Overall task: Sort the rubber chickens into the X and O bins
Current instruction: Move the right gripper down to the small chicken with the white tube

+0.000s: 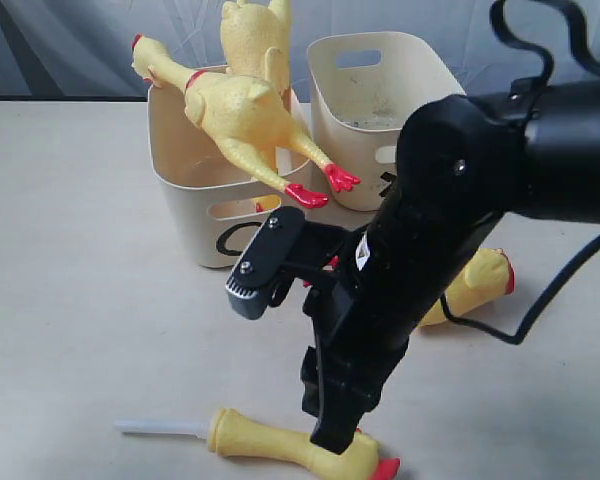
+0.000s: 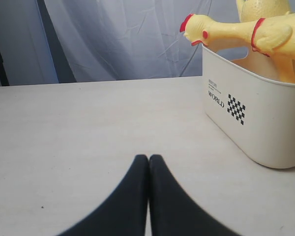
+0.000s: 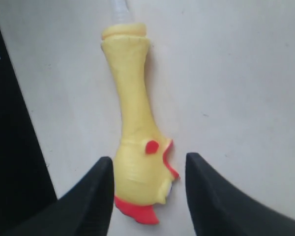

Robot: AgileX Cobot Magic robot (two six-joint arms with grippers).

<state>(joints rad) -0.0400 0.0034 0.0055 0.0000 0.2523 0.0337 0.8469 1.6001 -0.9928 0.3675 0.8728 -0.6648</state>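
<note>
Pale tabletop (image 1: pixel 70 300), grey-blue curtain (image 2: pixel 113 39)

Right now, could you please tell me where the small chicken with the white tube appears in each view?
Exterior: small chicken along the bottom edge.
Left wrist: not in it.
Right wrist: small chicken at centre, head between open fingers.
Shared landmark: its white tube.
</note>
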